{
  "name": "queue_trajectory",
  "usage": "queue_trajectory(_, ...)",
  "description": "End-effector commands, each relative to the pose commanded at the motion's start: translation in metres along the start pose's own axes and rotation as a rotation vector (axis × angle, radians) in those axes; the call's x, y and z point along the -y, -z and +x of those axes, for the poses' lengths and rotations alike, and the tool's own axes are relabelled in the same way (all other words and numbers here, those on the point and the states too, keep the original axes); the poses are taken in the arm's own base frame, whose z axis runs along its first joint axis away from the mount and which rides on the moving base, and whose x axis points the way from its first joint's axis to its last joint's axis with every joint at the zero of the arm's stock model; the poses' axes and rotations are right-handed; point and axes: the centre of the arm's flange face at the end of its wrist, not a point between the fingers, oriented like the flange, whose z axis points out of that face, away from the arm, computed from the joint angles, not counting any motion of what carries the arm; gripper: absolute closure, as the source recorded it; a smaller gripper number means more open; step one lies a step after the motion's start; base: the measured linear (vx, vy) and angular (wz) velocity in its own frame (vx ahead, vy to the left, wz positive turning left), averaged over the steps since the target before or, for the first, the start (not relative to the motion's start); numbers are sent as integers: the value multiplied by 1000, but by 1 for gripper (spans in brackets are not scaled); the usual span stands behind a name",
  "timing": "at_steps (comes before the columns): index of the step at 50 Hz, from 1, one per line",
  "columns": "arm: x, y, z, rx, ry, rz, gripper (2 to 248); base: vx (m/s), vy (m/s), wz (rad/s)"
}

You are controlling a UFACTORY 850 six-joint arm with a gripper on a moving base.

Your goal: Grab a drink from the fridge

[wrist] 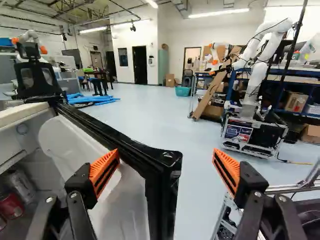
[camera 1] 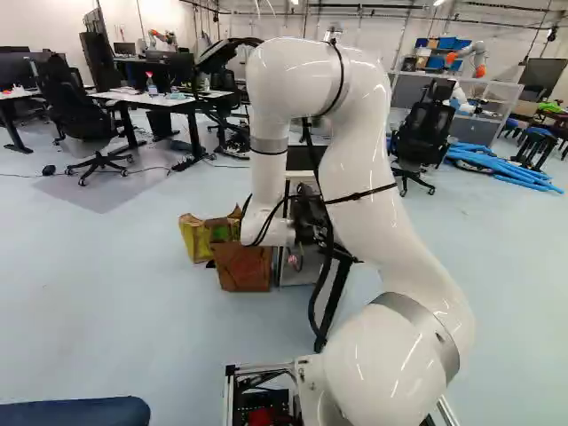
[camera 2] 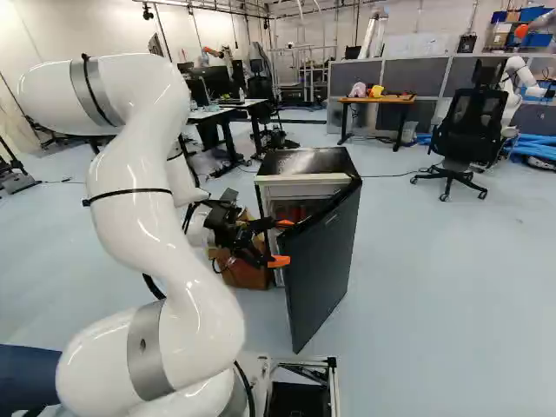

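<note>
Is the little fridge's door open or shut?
It's open. The dark door stands swung out from the fridge, and you can see a red can inside.

Note pale blue floor [camera 1: 106, 311], bounded by white walls [wrist: 172, 32]. Locate black office chair [camera 2: 469, 130] and wood-coloured desk [camera 2: 382, 100] before grey partitions [camera 2: 413, 76]. Observe dark doorway [wrist: 139, 65] in far wall; lit strip lights [wrist: 218, 13] overhead.

Glossy black fridge door [camera 2: 323, 265].
</note>
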Motion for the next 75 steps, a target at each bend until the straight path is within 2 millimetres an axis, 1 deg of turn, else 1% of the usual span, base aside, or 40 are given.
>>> queue_trajectory(19,14,-20,5,14,-33,-113,3,0,0,0)
queue_trajectory(41,34,-49,12,33,-82,-252,3,0,0,0)
queue_trajectory(75,68,-111,28,66,-184,-517,3,0,0,0)
